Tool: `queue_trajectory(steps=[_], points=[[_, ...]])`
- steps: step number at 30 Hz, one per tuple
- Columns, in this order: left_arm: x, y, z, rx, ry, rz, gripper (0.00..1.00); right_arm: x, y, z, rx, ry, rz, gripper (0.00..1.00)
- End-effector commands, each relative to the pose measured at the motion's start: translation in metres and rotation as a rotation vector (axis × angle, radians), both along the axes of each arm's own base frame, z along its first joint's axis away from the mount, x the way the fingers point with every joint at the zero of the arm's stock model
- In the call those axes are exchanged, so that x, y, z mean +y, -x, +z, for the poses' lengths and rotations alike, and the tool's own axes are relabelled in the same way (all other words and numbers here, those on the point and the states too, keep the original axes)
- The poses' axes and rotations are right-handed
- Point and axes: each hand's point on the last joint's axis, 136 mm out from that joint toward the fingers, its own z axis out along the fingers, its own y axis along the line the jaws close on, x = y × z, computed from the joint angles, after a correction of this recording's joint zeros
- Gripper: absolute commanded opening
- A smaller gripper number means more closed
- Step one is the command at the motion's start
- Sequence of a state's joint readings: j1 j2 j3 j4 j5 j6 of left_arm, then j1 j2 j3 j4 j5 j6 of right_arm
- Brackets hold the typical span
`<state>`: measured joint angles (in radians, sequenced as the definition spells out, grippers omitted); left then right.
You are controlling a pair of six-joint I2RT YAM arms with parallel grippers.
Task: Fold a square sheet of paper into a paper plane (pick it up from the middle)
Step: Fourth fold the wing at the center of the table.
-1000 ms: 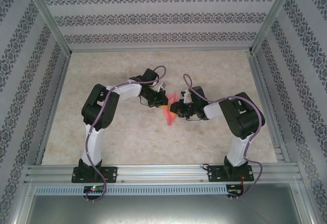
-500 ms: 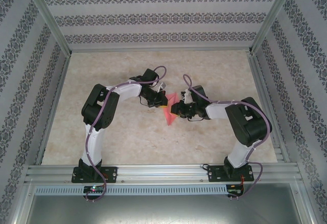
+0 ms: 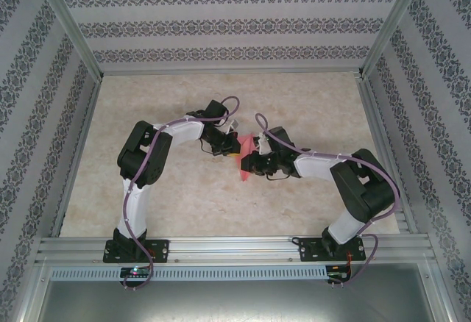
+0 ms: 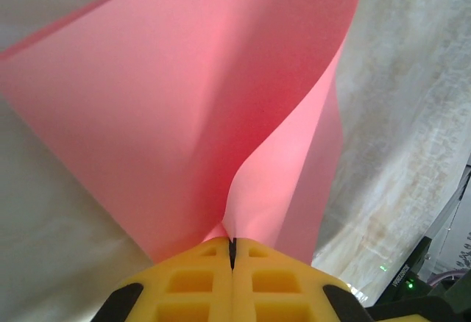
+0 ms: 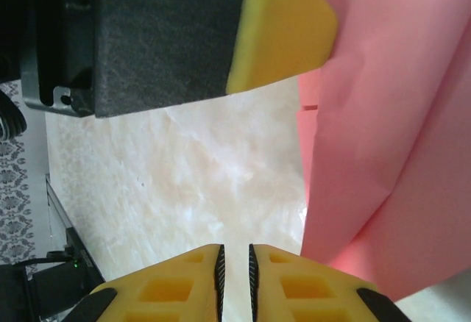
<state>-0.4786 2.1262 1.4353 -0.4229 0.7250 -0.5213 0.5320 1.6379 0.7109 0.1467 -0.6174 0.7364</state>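
The yellow fingers of the right gripper (image 5: 235, 263) were seen a narrow gap apart, nothing between them, above the marbled table (image 5: 184, 167). The pink sheet of paper (image 5: 397, 138) was pinched at its bottom edge by the left gripper (image 5: 313, 31).

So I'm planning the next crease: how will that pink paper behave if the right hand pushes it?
Probably floppy: the paper bows in a loose curve above the left hand, which pinches it at one spot. Likely very light, since that narrow pinch holds it up. A push would probably bend it rather than slide it whole.
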Motion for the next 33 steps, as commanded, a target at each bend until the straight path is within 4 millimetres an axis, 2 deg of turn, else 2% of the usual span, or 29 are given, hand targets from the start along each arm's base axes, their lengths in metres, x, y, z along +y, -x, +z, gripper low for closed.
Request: queue_trajectory(steps=[1,7,16,33], points=[[0.000,0.008,0.007,-0.017,-0.002,-0.030,0.00,0.003,0.002,-0.008,0.005,0.012,-0.010,0.19],[0.002,0.010,0.009,-0.020,-0.003,-0.033,0.00,0.004,0.009,-0.023,0.032,0.035,0.003,0.19],[0.003,0.010,0.013,-0.024,0.001,-0.030,0.00,0.003,0.014,-0.034,0.054,0.040,0.010,0.19],[0.012,0.015,0.011,-0.021,-0.018,-0.026,0.00,0.003,0.022,-0.041,0.076,0.036,0.027,0.20]])
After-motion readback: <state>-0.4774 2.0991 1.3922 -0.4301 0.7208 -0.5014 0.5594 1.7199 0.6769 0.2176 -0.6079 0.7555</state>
